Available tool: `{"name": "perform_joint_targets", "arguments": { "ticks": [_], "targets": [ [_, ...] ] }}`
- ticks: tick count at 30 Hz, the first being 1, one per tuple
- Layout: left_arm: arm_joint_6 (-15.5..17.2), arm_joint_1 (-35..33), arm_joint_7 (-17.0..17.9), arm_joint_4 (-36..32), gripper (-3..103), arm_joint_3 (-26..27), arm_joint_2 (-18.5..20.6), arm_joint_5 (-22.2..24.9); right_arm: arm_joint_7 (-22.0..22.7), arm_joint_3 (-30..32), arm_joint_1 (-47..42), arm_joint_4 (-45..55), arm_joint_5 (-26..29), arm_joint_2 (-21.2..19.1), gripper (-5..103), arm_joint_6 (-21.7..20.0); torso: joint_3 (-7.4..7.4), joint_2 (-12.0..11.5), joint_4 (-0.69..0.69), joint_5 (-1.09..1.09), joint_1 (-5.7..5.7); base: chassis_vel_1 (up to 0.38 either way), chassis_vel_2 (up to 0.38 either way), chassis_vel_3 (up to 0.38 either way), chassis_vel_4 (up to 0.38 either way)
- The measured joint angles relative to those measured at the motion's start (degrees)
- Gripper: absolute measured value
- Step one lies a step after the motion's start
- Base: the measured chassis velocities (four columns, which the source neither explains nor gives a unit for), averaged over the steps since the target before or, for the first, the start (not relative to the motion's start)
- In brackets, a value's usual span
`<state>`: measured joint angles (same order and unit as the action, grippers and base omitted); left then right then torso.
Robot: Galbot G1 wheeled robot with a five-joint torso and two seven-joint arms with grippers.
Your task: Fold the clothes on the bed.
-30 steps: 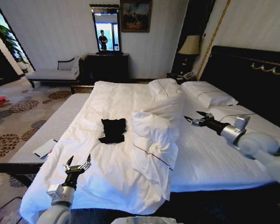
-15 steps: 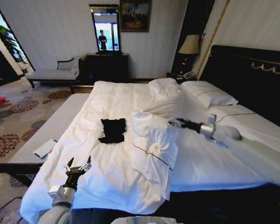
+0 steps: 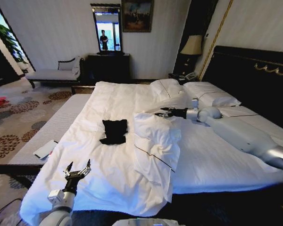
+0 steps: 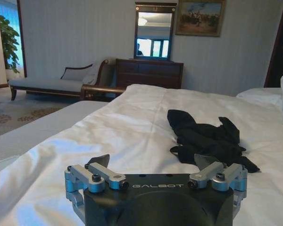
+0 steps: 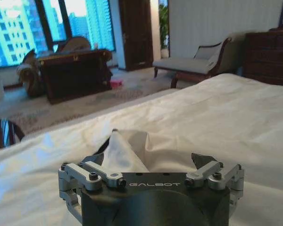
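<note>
Separating right gripper [image 3: 158, 114], jaws apart and empty, from clothes [image 3: 114, 130]: bunched duvet fold [image 3: 155, 136]; left gripper [image 3: 76, 171] likewise open and empty

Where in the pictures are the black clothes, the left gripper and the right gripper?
Clothes [image 3: 114, 131]: head view, middle of the black garment on the white duvet.
Left gripper [image 3: 76, 170]: head view, between its open fingertips, near the bed's foot.
Right gripper [image 3: 161, 113]: head view, between its fingertips, above the folded-back duvet.
</note>
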<state>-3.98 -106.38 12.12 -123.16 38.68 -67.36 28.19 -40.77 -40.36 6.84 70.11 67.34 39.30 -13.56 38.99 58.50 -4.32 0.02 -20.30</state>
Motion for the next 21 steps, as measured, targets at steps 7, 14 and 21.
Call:
{"name": "perform_joint_targets", "arguments": {
  "ticks": [7, 14, 21],
  "targets": [
    [-0.6, -0.2, -0.2, 0.6, 100, 0.6, -0.1, 0.7, -3.2, -6.0, 3.1, -4.1, -5.3, 1.5, 100, 1.6, 0.00, 0.0, 0.00, -0.02, 0.00, 0.000, 0.000, 0.000, 0.000],
    [-0.8, 0.0, -0.2, 0.9, 100, 0.7, 0.1, 1.1, -6.4, -8.7, 4.0, -3.9, -8.9, 0.3, 100, 2.2, -0.01, 0.0, -0.03, -0.01, 0.00, 0.000, 0.000, 0.000, 0.000],
    [-0.8, 0.2, -0.2, 0.8, 100, 0.6, 0.0, 1.3, -8.1, -10.6, 5.4, -3.5, -9.8, -0.1, 98, 2.4, -0.01, 0.0, 0.00, -0.02, 0.00, 0.000, 0.000, 0.000, 0.000]
  ]
}}
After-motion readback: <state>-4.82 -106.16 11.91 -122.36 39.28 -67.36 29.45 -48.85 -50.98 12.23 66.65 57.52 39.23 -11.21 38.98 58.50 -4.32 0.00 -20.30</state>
